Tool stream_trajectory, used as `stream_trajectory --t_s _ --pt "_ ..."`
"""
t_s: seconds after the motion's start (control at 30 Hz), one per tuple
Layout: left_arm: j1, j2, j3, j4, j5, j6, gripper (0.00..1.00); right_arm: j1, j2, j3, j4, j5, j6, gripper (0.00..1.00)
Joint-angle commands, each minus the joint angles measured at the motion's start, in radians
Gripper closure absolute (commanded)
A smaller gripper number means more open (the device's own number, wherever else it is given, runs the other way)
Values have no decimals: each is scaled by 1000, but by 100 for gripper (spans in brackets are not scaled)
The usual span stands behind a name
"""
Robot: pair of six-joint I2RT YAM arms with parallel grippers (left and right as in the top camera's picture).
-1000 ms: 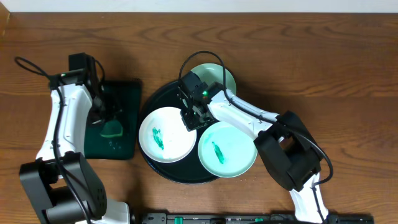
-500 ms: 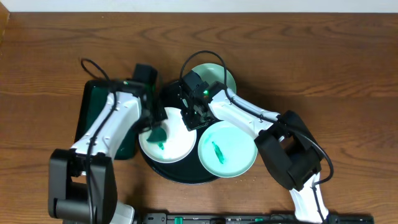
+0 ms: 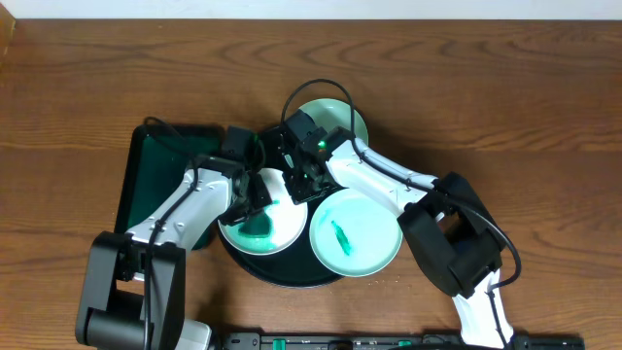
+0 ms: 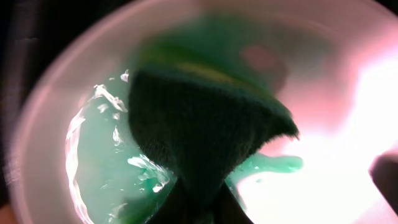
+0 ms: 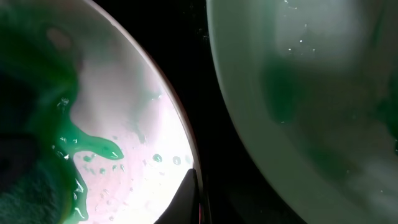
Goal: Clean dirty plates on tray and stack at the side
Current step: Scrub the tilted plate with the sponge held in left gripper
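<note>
The wooden table (image 3: 505, 87) carries everything. Read the overhead view as a clock face with 12 at the far edge. The black tray (image 3: 277, 275) sits near the centre, and a dark-green rectangular tray (image 3: 146, 170) lies just beside it at 9 o'clock.

All three plates are on the black tray. The white plate (image 3: 284, 228) is on its 9 o'clock side. One mint plate (image 3: 364, 228) is at 4 o'clock, its outer edge reaching past the tray's rim. A second mint plate (image 3: 340, 122) is at 1 o'clock.

The two arms meet over the white plate. The left tool (image 3: 255, 206) reaches in from 9 o'clock and is clamped on a dark green sponge (image 3: 255, 228). The sponge is pressed on the plate's floor, left of centre, so the plate lies directly under this tool.

The right tool (image 3: 303, 185) stands at the white plate's 1 o'clock edge. Its wrist view shows the fingertips (image 5: 183, 199) drawn close together with the plate's rim running between them — pinching it.

Green liquid (image 5: 93, 146) is spread in wet streaks over the white plate around the sponge. The 4 o'clock mint plate bears a small teal smear (image 3: 340, 236) near its centre, apart from both tools.
</note>
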Motion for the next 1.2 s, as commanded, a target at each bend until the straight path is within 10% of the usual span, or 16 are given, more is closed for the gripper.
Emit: stream_trajectory --t_s 0.0,0.1,0.27,0.43,0.53,0.67,0.97,1.1,1.17 --pt "-34 23 -30 92 343 160 93 8 22 16 7 -50 7 99" --pt "-43 23 -30 117 323 167 93 -8 22 16 -16 -67 38 99" --pt "-43 23 -30 -53 -163 -22 93 -30 23 12 -20 -101 40 99" --pt "-42 23 -26 -90 -114 100 93 -26 26 12 -20 -101 40 99" --pt "-38 23 -26 -126 -515 43 93 -26 26 12 -19 -101 40 99" --pt "-40 23 -26 -109 -475 64 93 -26 26 12 -20 -100 39 99" --pt "-41 23 -26 48 391 357 93 -26 26 12 -20 -101 39 99" --pt "-40 23 -26 116 152 356 93 -26 26 12 -23 -101 39 99" --pt "-40 23 -26 125 -228 242 93 -26 26 12 -23 -101 40 99"
